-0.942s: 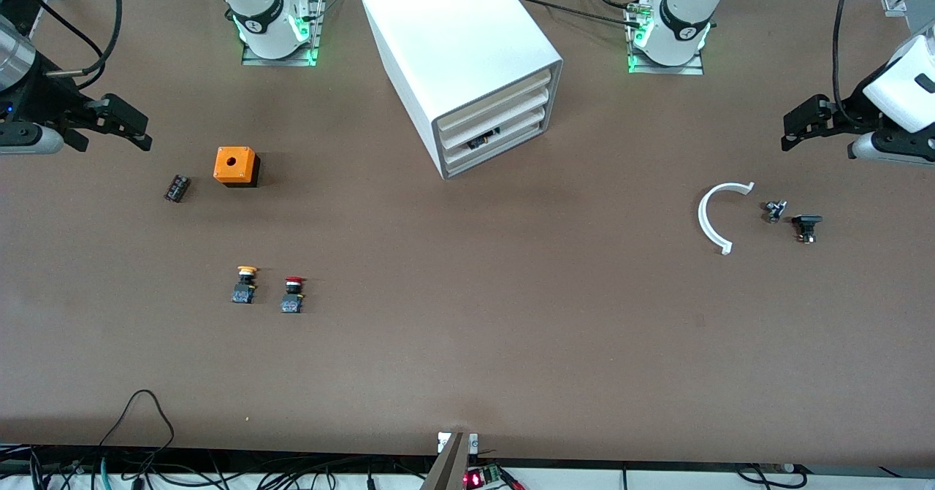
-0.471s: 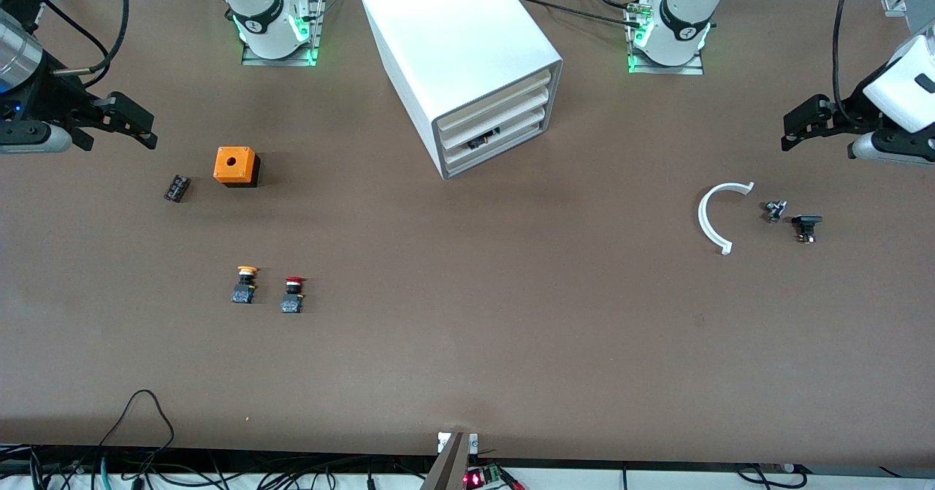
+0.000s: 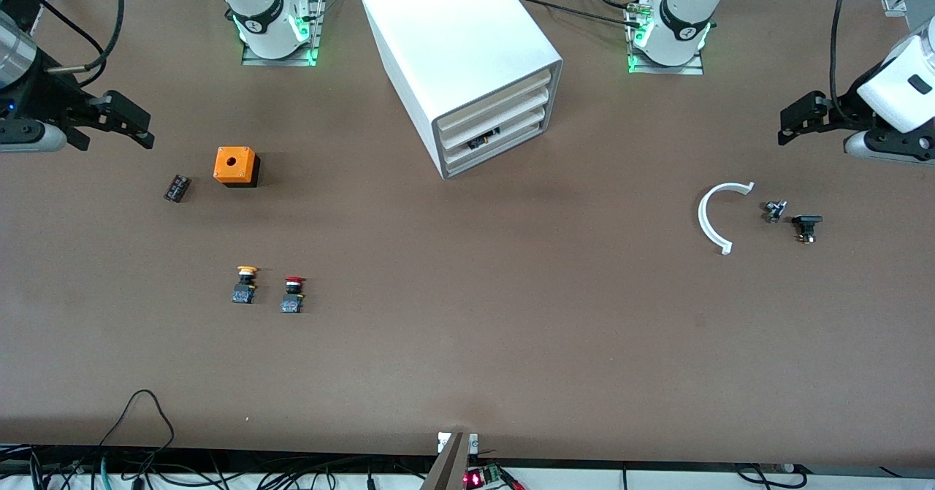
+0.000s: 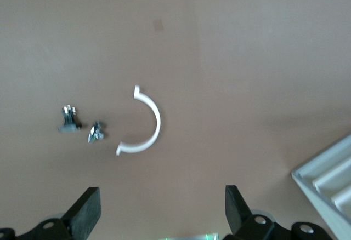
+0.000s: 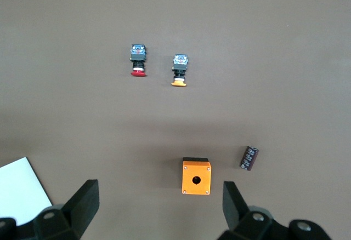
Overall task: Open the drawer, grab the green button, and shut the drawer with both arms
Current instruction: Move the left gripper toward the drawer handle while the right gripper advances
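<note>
Nothing of the task looks done yet. Nearest the front camera stand the yellow-capped push button (image 3: 246, 284) and red-capped push button (image 3: 293, 294), untouched. Farther back, the big white grey-rimmed drawer cabinet (image 3: 467, 59) has every cream-fronted drawer (image 3: 488, 136) pushed in; something dark shows in one slot, possibly the green-capped button, though I cannot tell. The right gripper (image 3: 120, 120) and left gripper (image 3: 800, 116) hover over opposite table ends, fingers spread, empty.

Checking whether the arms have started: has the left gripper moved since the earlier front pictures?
Yes, slightly. The left gripper has shifted a little sideways, still high above the white curved piece lying on the table below it; it stands open.
</note>
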